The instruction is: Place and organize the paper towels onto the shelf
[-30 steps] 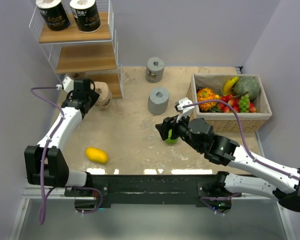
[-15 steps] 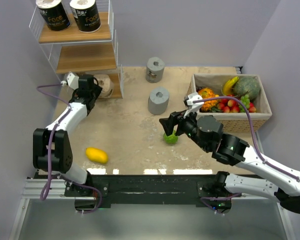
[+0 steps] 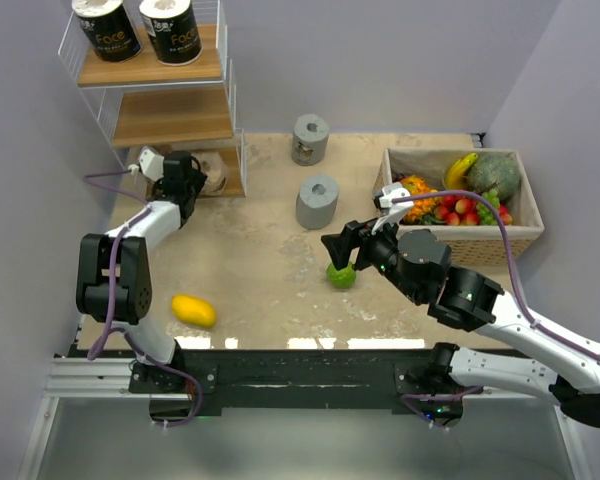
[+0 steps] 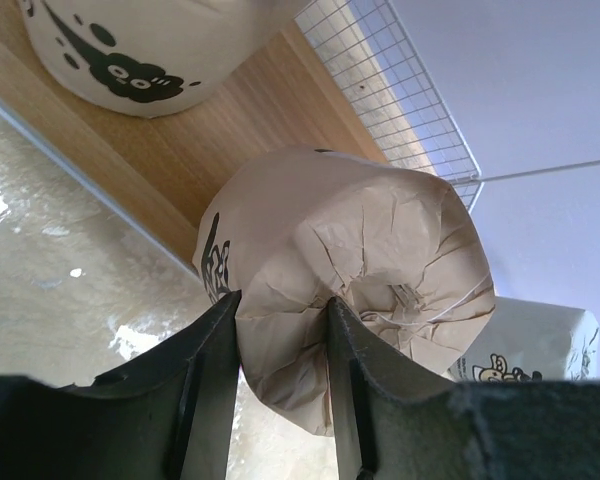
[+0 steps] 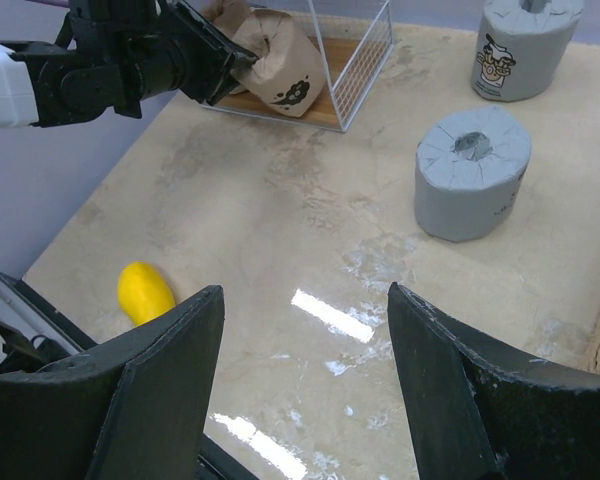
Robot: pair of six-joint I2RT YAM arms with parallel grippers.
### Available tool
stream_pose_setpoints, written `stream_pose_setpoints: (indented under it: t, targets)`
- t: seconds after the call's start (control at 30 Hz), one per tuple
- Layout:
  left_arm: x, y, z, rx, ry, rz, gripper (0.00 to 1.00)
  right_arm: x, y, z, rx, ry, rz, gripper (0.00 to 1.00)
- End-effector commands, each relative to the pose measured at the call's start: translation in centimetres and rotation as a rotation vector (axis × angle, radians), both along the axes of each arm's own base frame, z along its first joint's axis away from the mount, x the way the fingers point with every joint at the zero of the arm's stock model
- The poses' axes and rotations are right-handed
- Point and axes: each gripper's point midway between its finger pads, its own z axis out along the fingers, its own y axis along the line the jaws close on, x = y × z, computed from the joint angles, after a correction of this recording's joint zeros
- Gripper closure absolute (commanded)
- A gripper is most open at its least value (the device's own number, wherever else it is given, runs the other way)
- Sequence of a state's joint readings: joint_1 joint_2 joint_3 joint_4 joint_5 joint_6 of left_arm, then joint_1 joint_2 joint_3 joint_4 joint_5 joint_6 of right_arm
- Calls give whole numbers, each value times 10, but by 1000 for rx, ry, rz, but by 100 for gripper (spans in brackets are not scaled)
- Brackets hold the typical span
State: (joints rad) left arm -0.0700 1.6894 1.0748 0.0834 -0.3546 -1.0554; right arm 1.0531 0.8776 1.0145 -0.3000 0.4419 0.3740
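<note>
The left jaws grip a tan roll [image 4: 365,250] at the lowest board of the shelf [image 4: 235,125], and the right jaws stand open.

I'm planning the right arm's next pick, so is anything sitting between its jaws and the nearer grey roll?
Nothing visible does. Only bare table lies between the right arm's open jaws and the grey roll. The green fruit sits on the jaws' near side, towards the arm bases, off that path.
</note>
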Motion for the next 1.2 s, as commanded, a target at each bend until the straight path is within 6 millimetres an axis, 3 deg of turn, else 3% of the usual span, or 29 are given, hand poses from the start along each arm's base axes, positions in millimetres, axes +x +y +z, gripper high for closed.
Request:
stream_pose_setpoints:
  t: [0.0, 0.13, 0.3, 0.43, 0.57, 0.93, 1.17]
  targets:
    - [30, 10, 40, 10, -186, 44, 60, 2, -4, 20, 64, -18, -33, 30]
    - [39, 11, 35, 17, -190, 42, 59, 2, -4, 22, 59, -22, -32, 30]
    - [46, 13, 35, 43, -199, 40, 49, 2, -7, 25, 61, -25, -36, 30]
    - [46, 15, 42, 60, -203, 37, 29, 0, -9, 26, 66, -22, -34, 30]
    - [36, 17, 52, 81, -203, 32, 21, -3, -10, 25, 69, -16, -29, 30]
    - [3, 20, 66, 102, -170, 34, 20, -8, -7, 22, 74, -7, 5, 30]
    - [-15, 14, 42, 65, -101, 17, 29, -7, -6, 17, 67, -9, 8, 30]
